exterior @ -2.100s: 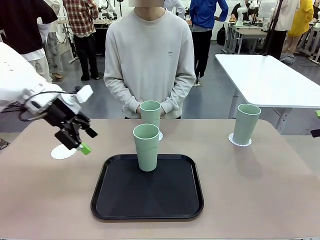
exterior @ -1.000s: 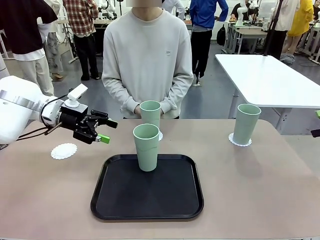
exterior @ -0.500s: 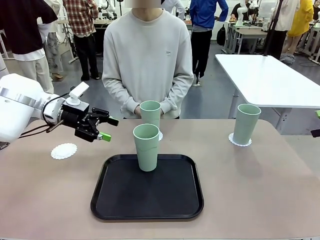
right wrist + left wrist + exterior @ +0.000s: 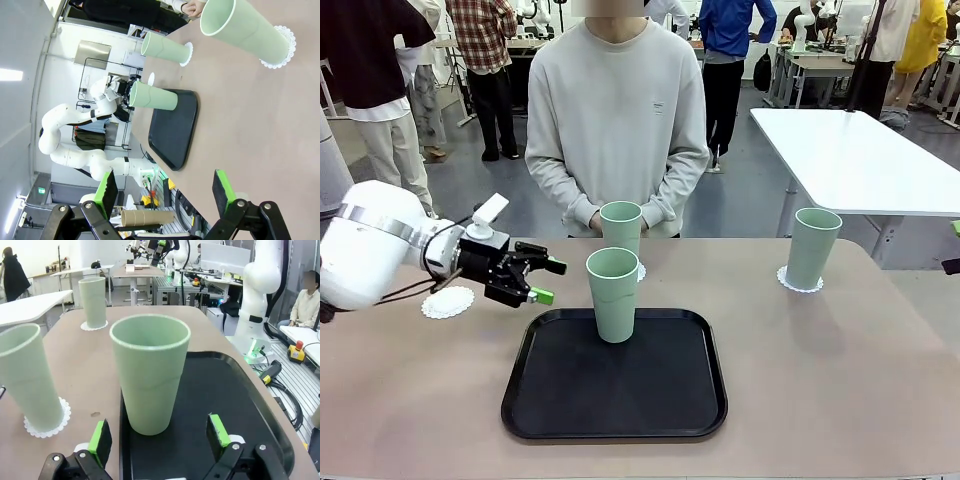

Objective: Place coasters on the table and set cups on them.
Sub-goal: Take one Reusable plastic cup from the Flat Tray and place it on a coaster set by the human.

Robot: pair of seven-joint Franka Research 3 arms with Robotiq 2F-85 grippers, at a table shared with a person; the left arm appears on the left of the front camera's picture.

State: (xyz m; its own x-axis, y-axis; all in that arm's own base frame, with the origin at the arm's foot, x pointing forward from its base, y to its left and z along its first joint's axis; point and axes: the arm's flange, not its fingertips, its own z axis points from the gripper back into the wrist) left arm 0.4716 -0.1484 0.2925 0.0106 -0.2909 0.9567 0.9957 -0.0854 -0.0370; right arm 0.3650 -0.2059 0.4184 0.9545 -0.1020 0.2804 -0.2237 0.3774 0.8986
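Left hand [image 4: 546, 281] wide open, empty, beside tray cup [image 4: 612, 294]

- We see bright, even indoor light from overhead across the counter [image 4: 840, 380], sharp throughout the front view.
- Shadows under the tray [image 4: 614, 375] and cups [image 4: 612, 294] are soft and faint.
- A ceiling strip glares white in the right wrist view.
- Both wrist views bend straight lines near their edges.
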